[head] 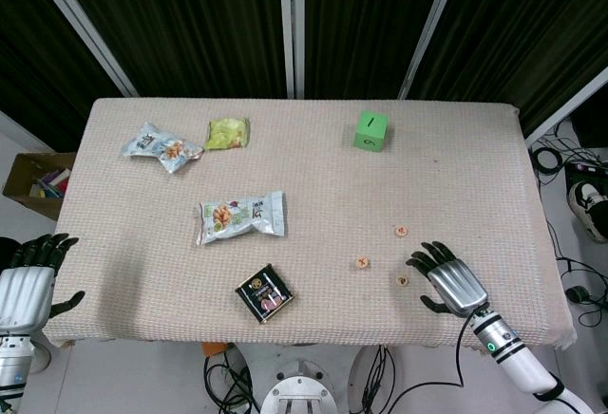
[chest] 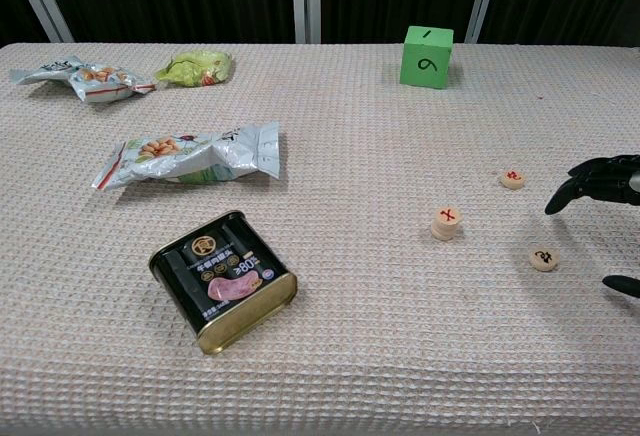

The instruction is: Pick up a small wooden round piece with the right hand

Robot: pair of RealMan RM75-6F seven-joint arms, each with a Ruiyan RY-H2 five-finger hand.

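wooden round pieces lie near the table's front right corner in the head view: one point(head: 402, 232) farther back, one point(head: 362, 262) to the left, one point(head: 403, 281) nearest the right hand point(head: 450, 278). that hand hovers just beside it, fingers spread and holding nothing, probably lined up for a pinch. the left hand point(head: 33, 276) waits off the front left edge, fingers apart, empty. from the chest view, the right hand point(chest: 600, 188) shows only dark fingertips at the right edge, curving over the table point(chest: 340, 376) near the closest piece point(chest: 544, 258), not touching it; the left one looks like two stacked.
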